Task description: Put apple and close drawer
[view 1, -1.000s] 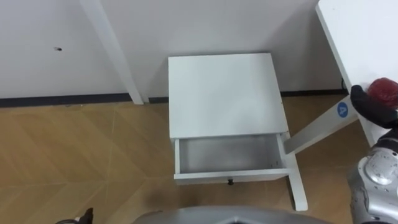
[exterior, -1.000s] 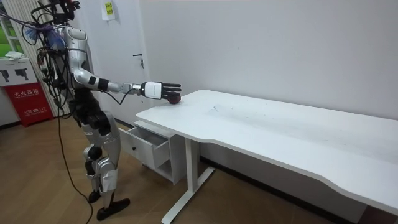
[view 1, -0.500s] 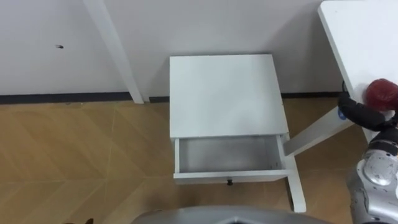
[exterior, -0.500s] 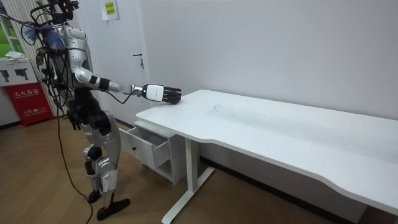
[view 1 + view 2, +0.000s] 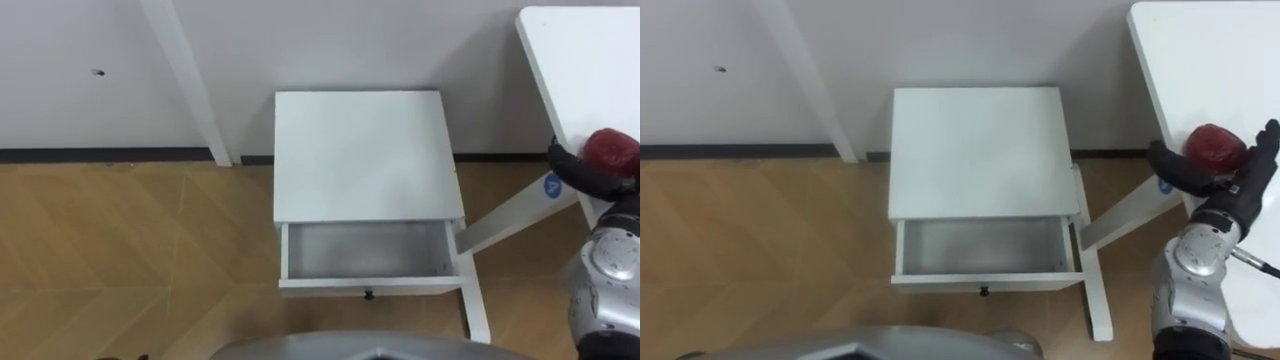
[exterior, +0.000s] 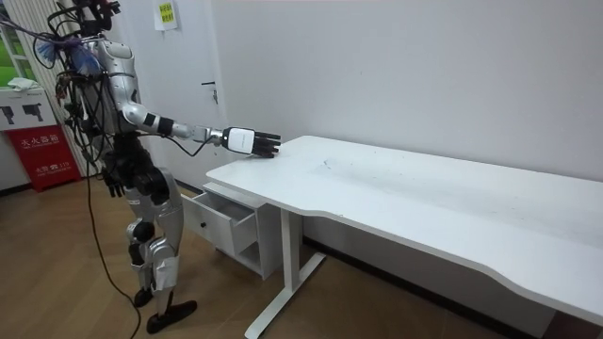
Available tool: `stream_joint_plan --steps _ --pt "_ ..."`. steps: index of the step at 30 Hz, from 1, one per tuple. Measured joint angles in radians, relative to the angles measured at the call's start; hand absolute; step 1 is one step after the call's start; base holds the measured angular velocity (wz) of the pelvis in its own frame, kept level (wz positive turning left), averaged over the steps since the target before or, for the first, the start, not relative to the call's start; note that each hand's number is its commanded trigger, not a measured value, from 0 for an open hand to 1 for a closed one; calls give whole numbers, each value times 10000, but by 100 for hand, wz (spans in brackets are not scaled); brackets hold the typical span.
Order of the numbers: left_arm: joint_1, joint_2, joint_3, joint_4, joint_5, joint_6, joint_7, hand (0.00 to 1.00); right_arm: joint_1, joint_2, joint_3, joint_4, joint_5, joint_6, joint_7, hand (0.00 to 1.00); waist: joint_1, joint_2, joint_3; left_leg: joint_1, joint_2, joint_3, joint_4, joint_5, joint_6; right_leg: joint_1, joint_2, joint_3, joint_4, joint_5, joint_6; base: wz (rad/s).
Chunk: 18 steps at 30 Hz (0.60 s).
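**Right hand.** The fingers (image 5: 1266, 140) lie along the 3 o'clock side of the apple (image 5: 1212, 145). The thumb (image 5: 1170, 163) curves round it from 9 to 7 o'clock, so the right hand (image 5: 1230, 190) cups the fruit in a closing grip. The apple sits on the table (image 5: 1200, 60), close to the edge at the table's 9 o'clock side. The palm is at the apple's 6 o'clock. The wrist and silver forearm run on toward 6 o'clock and leave the eye view at the lower right.

**Arm pose.** In the room view the right arm is stretched out nearly level from the shoulder. The right hand is palm sideways over the table's corner. The robot stands upright beside that corner, with the cabinet (image 5: 365, 155) in front of it.

**Left hand.** The left hand (image 6: 113, 179) hangs by the hip in the room view.

**Drawer.** The drawer (image 5: 370, 287) is pulled out from the cabinet toward 6 o'clock, with its grey floor exposed. A small dark knob (image 5: 369, 294) sits at the centre of its front panel. The apple lies well apart from the drawer, at its 2 o'clock.

**Labels.**
- A round blue sticker (image 5: 551, 184) with a white mark is on the slanted table leg (image 5: 510, 215). The mark cannot be read.
- A yellow-green notice (image 6: 164, 13) hangs on the wall. Its print is too small to read.
- A red box (image 6: 42, 151) at the room view's 9 o'clock carries white print that is also too small to read.
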State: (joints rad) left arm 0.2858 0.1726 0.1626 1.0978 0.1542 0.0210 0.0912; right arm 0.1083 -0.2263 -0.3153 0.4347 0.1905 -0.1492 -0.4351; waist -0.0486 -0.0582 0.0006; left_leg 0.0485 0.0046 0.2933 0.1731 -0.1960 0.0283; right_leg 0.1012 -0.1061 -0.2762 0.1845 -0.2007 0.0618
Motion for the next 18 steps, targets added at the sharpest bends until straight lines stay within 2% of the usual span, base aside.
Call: stream_joint_plan --steps 3,9,18 --pt "-3 0 261 -20 160 25 -79 0 -127 -143 -270 285 3 78 -17 100 7 7 4 -6 35 1 63 0 0 4 6 2 -1 0 0 0" --pt "5 -8 315 -28 165 28 -78 0 -184 -166 -318 319 0 123 -13 100 12 62 2 -31 110 -3 113 2 -5 -13 29 -3 9 5 -10 0" --pt "-3 -10 320 -30 371 27 -79 0 -184 -165 -317 319 -8 161 20 100 20 26 2 27 36 9 116 3 -5 32 25 19 4 6 -11 0"
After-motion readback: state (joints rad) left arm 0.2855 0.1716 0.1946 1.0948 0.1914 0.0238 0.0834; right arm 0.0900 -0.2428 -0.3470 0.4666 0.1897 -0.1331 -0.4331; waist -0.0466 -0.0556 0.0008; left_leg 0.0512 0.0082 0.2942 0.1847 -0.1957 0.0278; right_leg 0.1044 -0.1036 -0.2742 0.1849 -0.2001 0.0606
